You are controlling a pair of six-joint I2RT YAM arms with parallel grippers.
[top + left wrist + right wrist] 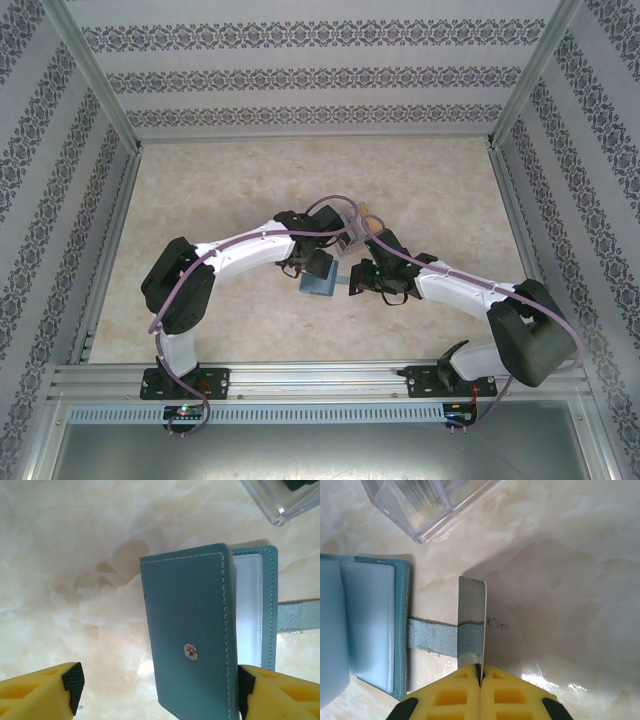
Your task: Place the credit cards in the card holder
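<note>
My right pincer (480,672) is clenched on one credit card (471,620), pinching it on edge by its near end while the far end reaches out over the desk (570,605). The card holder (370,625) lies just to the card's left, open with its pale pockets showing, and its strap (432,637) runs beneath the card. My left pincer (159,687) is released, jaws wide, straddling the holder's raised teal cover. One pad (245,690) sits at the stitched edge and the other stands well apart.

I hold only a short strip of the card, so it may pivot in my grip if a corner catches the lining instead of a pocket mouth. If my left jaws meet the cover unevenly, they may shove the holder sideways or drop the cover over the pockets. The strap could snag the card's lower edge. A wide swing might knock the clear box (420,505) nearby.
</note>
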